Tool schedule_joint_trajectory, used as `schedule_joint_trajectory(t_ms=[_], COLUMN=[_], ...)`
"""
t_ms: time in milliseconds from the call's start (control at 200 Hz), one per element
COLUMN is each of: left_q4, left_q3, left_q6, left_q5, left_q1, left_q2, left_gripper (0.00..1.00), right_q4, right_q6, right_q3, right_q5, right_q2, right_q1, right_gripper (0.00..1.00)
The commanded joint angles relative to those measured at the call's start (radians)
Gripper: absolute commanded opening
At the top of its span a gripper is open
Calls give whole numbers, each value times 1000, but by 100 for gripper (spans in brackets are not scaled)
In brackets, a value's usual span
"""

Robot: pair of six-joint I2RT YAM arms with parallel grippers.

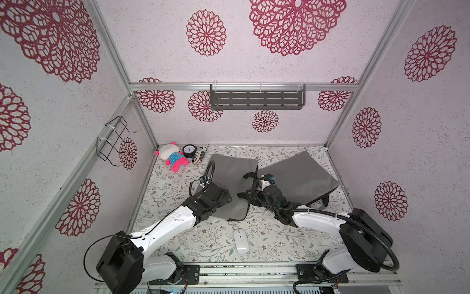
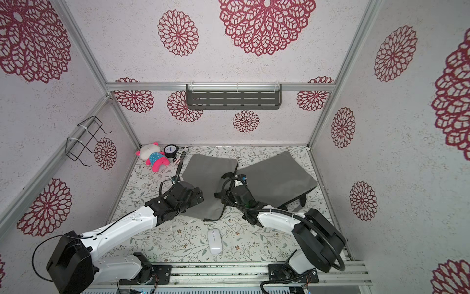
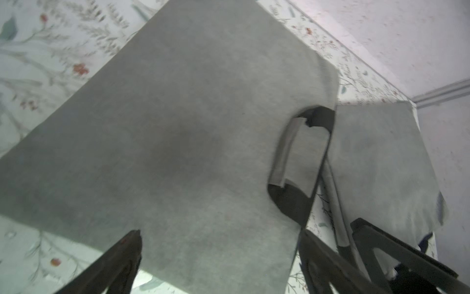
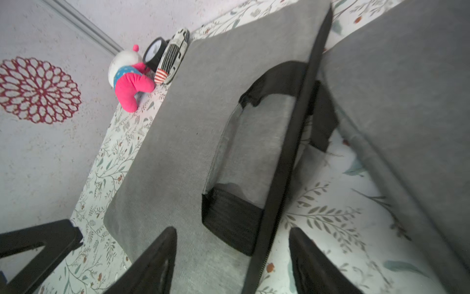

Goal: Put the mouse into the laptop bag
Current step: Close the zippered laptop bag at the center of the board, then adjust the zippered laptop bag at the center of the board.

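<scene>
Top views both show the mouse (image 1: 241, 241) untouched on the counter (image 1: 193, 244), bag (image 1: 235, 173) lying flat (left fingers (image 3: 124, 254) and right fingers (image 4: 152, 254) both apart, holding nothing), so pick and stow remain.

Pale textured walls (image 1: 229, 63) all round, stamped with crimson floral medallions (image 1: 206, 32). Aluminium framing (image 1: 178, 86) along the edges and corners. Grey slotted shelf (image 1: 256, 98) hung on the back wall — black wire rack (image 1: 112, 142) strapped to the side rail. Down below, a leafy floral-print cover (image 1: 203, 241). Soft, even light, faintly pink.
</scene>
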Motion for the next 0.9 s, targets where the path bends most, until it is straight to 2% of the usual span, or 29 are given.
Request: schedule_joint_trajectory(t_ms=[0,115,245,305,440,510,625,746,896], left_q4=[82,109,98,109,134,139,133,142,140], left_q3=[-124,-240,-264,-273,-300,-314,-325,-329,-321], left_q6=[-205,-323,-309,-307,-330,-342,-356,-364,-366], left_q5=[-97,-139,-104,-92,-79,-82,-89,-86,-63], left_q1=[6,17,30,31,30,31,34,36,43], left_q2=[-102,-184,-210,-209,-211,-221,-241,-243,-215], left_gripper=[98,98,98,98,98,98,98,98,98], right_q4=[-2,-26,-28,-37,-49,-58,-93,-127,-173], right_q6=[-13,-8,-11,-20,-27,-44,-88,-132,-175], right_q3=[61,115,162,189,249,277,335,422,494], right_q5=[-1,12,6,1,-66,-85,-86,-139,-129], right_q2=[90,185,277,315,389,414,451,510,524], right_q1=[12,7,-8,-21,-82,-106,-123,-155,-179], right_gripper=[70,69,60,51,23,14,8,0,0])
